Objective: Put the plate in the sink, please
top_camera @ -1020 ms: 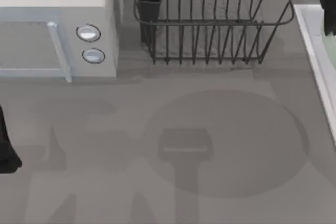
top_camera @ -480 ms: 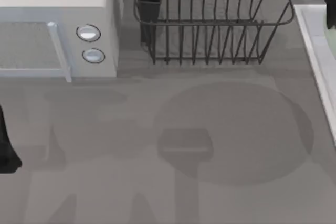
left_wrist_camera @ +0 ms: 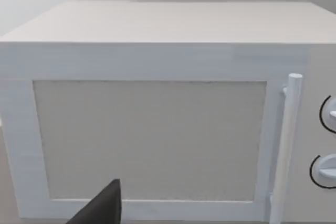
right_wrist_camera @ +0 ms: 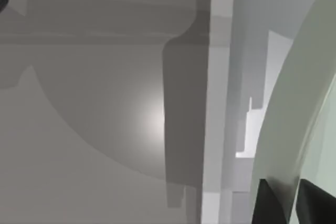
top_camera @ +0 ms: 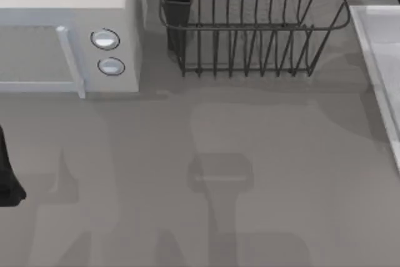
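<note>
Two dark fingers of the right tool are closed on the edge of the large round, pale mint-green glossy plate, one on each side of its rim, as the right wrist view shows. From this tool the plate rises tilted, on its edge, above the light grey-white rectangular sink. Just beside it is the pale raised rim of the sink, and beyond the rim lies the grey counter. In the top view the sink sits at the right edge, near the dark wire dish rack. One more tool, the left tool, is parked in front of the white microwave; I cannot tell how far it is open.
</note>
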Robot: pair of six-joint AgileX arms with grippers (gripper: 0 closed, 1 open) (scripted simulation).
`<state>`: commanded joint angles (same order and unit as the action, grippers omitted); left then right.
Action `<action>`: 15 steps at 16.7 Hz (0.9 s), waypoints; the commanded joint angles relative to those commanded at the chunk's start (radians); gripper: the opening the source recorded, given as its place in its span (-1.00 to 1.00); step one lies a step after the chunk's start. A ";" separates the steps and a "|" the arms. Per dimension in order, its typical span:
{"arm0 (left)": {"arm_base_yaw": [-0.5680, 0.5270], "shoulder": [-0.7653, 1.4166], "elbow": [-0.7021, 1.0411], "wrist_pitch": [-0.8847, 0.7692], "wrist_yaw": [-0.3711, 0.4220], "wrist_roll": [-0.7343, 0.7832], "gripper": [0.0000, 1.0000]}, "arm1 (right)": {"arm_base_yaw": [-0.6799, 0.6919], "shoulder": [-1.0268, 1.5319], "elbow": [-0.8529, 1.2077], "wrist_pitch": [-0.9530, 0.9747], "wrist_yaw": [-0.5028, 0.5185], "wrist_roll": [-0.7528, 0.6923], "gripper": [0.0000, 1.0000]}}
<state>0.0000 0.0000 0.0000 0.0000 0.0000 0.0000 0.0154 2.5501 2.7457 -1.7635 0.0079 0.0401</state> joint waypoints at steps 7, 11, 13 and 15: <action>0.000 0.000 0.000 0.000 0.000 0.000 1.00 | -0.098 0.159 0.153 0.006 0.001 -0.097 -1.00; 0.000 0.000 0.000 0.000 0.000 0.000 1.00 | -0.098 0.159 0.153 0.006 0.001 -0.097 -0.70; 0.000 0.000 0.000 0.000 0.000 0.000 1.00 | -0.098 0.159 0.153 0.006 0.001 -0.097 -0.40; 0.000 0.000 0.000 0.000 0.000 0.000 1.00 | -0.098 0.159 0.153 0.006 0.001 -0.097 -0.10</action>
<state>0.0000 0.0000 0.0000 0.0000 0.0000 0.0000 -0.0821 2.7090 2.8986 -1.7570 0.0093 -0.0570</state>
